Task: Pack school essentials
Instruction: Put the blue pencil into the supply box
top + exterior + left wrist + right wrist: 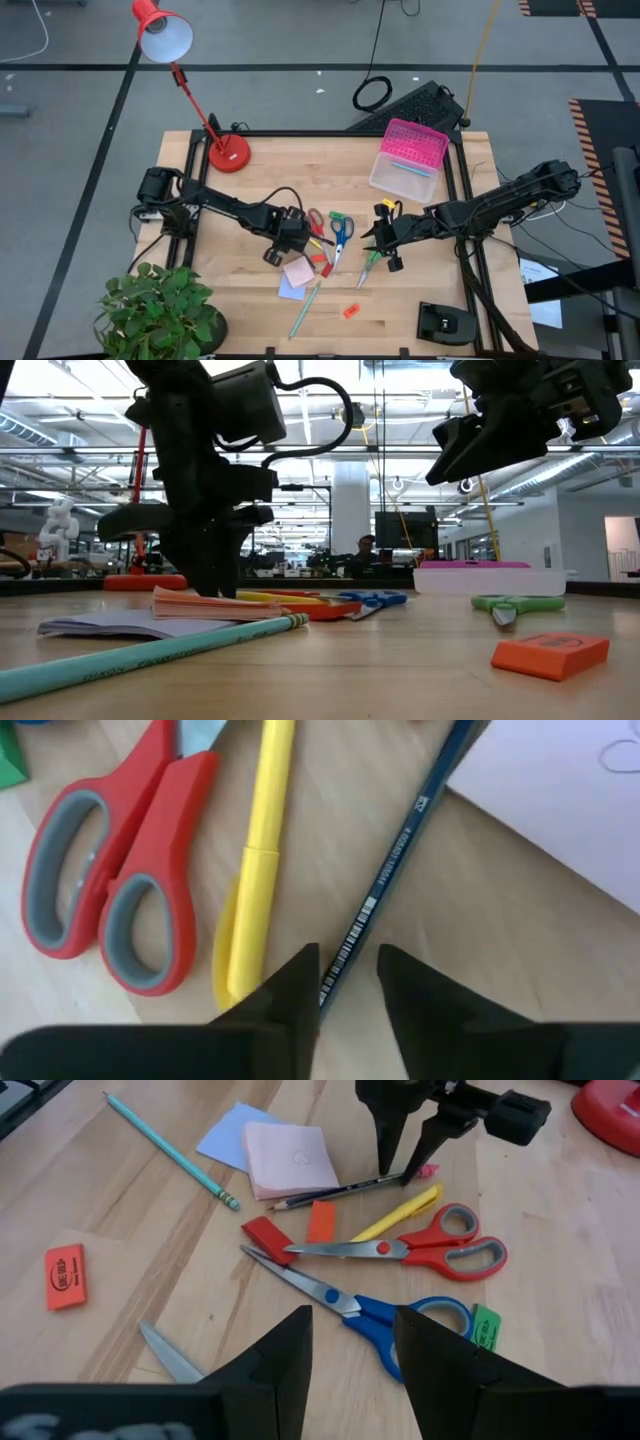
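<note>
- The left gripper (pixel 297 243) sits low at the centre of the high view, its jaws a little apart and straddling the dark blue pencil (pixel 400 845), whose barcode print shows in its wrist view; whether the fingers touch the pencil is hard to make out.
- Beside that pencil lie a smooth yellow pen (pixel 255 860) and red-handled scissors (pixel 120 885) with grey-lined loops.
- The right gripper (pixel 381 240) hangs above the wooden table (pixel 450 290), right of centre, jaws apart on nothing.
- Below it are blue-handled scissors (pixel 400 1315), and green-handled scissors (pixel 368 265) partly cut off in its wrist view.
- A pink sticky-note pad (pixel 290 1158) overlaps a lavender pad (pixel 225 1135).
- A teal pencil (pixel 170 1150) and a flat orange eraser (pixel 66 1275) lie apart.
</note>
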Tool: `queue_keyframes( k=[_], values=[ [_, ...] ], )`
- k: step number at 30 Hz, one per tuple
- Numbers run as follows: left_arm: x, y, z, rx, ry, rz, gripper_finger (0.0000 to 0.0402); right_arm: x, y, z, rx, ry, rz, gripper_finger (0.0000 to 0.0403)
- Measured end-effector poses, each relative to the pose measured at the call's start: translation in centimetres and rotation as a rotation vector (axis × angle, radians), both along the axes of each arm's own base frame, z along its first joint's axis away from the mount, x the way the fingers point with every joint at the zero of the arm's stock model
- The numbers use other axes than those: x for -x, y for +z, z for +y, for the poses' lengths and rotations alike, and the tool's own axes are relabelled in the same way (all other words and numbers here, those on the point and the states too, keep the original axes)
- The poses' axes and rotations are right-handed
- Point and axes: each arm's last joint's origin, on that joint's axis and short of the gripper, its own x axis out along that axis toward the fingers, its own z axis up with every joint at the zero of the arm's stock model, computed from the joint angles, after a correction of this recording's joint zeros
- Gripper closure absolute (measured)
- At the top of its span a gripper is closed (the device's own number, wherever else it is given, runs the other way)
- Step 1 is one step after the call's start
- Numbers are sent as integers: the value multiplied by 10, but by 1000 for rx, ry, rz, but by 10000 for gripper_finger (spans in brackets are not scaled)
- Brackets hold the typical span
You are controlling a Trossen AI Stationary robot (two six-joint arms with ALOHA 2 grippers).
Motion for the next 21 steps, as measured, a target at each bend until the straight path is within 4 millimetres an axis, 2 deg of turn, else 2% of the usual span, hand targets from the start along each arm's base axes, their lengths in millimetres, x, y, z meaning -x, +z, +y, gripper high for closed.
queue_keyframes(
  k=[6, 10, 16, 21],
  values=[
    [0, -1, 0, 10, -4, 6, 364, 0, 0, 0, 6, 5, -1, 266],
    [0, -1, 0, 12, -5, 7, 388, 0, 0, 0, 2, 1, -1, 266],
    [2, 3, -6, 1, -16, -8, 376, 0, 0, 0, -2, -1, -1, 266],
    [8, 16, -10, -13, -15, -25, 374, 0, 0, 0, 0, -2, -2, 266]
  ],
)
